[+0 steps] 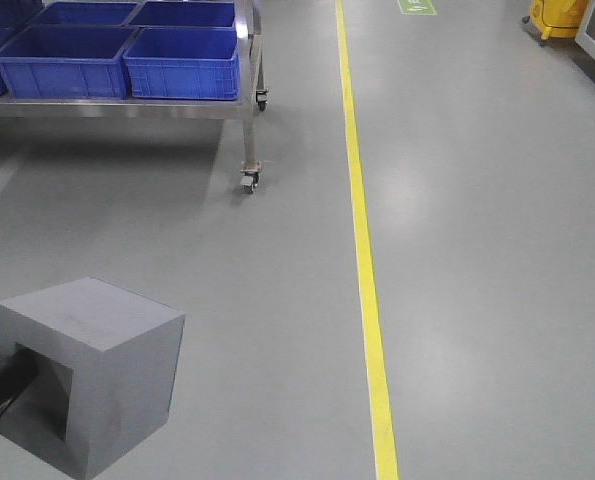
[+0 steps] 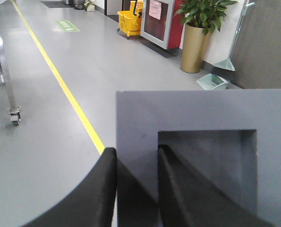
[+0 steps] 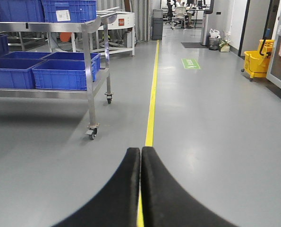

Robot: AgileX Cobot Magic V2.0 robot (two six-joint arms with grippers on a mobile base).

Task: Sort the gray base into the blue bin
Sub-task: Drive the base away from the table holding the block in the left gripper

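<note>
Carrying the gray base (image 1: 87, 385), seen lower left in the front view; blue bins (image 1: 182, 62) sit at the right end of the cart (image 1: 127, 108) shelf ahead.
Left wrist: my left gripper (image 2: 135, 158) clamps the wall beside the base's recess. Right wrist: my right gripper (image 3: 140, 156) has its fingers pressed together, empty.

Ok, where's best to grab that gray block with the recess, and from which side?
Pinch the wall beside the square recess of the gray base, coming at the recessed face: one finger inside, one outside. The whole block looks too wide. The left gripper holds it so.
</note>
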